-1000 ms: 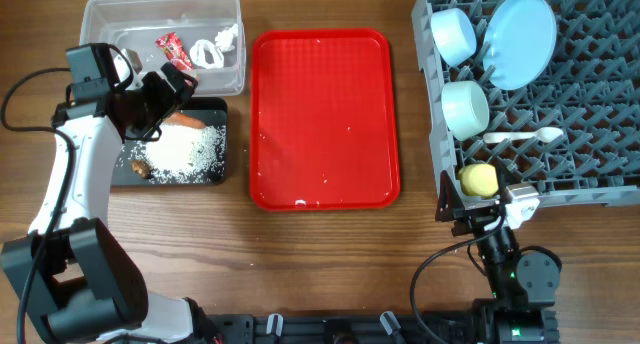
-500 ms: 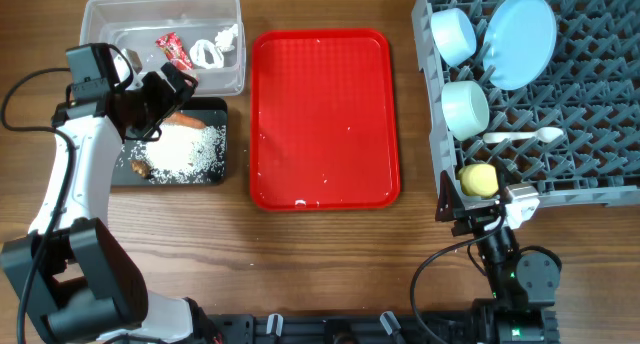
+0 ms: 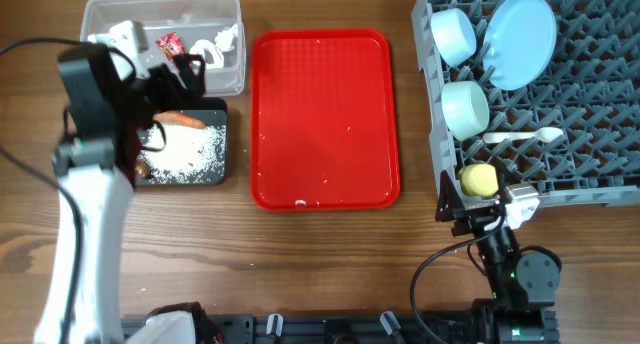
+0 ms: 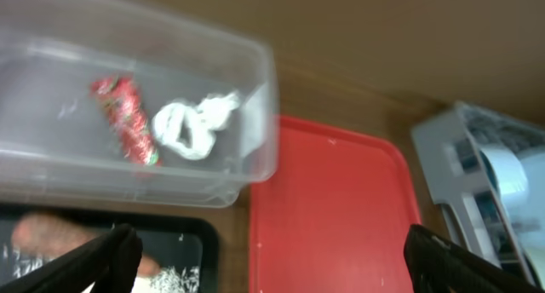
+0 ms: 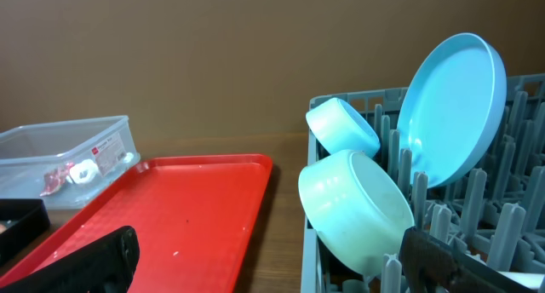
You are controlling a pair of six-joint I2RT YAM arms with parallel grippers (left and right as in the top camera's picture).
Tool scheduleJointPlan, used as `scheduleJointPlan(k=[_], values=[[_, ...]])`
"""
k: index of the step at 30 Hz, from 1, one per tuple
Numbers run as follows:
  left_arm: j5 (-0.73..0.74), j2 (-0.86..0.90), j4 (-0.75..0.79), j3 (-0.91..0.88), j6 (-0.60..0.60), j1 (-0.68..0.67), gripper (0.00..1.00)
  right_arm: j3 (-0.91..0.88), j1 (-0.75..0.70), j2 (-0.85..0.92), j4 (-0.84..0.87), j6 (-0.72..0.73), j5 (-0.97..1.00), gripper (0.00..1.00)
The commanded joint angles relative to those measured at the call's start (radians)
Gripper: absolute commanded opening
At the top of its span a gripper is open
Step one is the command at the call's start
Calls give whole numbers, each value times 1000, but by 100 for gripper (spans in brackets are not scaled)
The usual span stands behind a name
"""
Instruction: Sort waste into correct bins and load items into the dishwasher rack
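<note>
Left gripper [image 4: 271,242] — my jaws spread, nothing held, near clear tub [image 4: 260,114] containing red wrapper [image 4: 126,121], white scrap [image 4: 192,127]. Right gripper [image 5: 268,242] — spread, empty, by rack [image 5: 358,97].

Left end effector [image 4: 271,257] raised from black tub [image 3: 216,175] toward clear tub [image 3: 100,14], carrot [image 3: 186,119] uncovered

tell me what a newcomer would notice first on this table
The bright red tray fills the middle of the table, nearly bare. To its right, the grey dishwasher rack holds a light blue plate standing on edge beside a light blue bowl and a mint-green bowl. To the left, a clear tub holds a red snack wrapper, with white rice in the black tub next to it.
</note>
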Motion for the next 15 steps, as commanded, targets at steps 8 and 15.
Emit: scheduleJointPlan(k=[8, 15], values=[[-56, -637, 364, -678, 196, -35, 100, -2, 9, -12, 2, -10, 5, 100], [-78, -958, 467, -961, 184, -35, 100, -2, 9, -12, 2, -10, 5, 100]])
